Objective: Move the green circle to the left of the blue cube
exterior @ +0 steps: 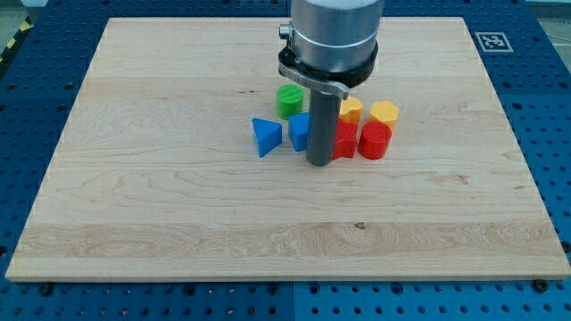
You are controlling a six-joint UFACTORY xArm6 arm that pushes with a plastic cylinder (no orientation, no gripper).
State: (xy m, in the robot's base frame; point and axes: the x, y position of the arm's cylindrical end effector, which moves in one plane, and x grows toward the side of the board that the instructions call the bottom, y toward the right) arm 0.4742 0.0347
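Observation:
The green circle (pixel 289 101) stands on the wooden board, just above the blue cube (pixel 299 131). The cube is partly hidden behind my rod. A blue triangle (pixel 265 136) lies left of the cube. My tip (pixel 319 164) rests on the board just below and right of the blue cube, between it and a red block (pixel 344 140). The tip is well below the green circle and not touching it.
A second red block (pixel 376 140) sits right of the first. Two yellow blocks (pixel 351 111) (pixel 384 113) stand above the red ones. The wooden board (pixel 178 196) lies on a blue perforated table. The arm's grey body hangs over the view's top centre.

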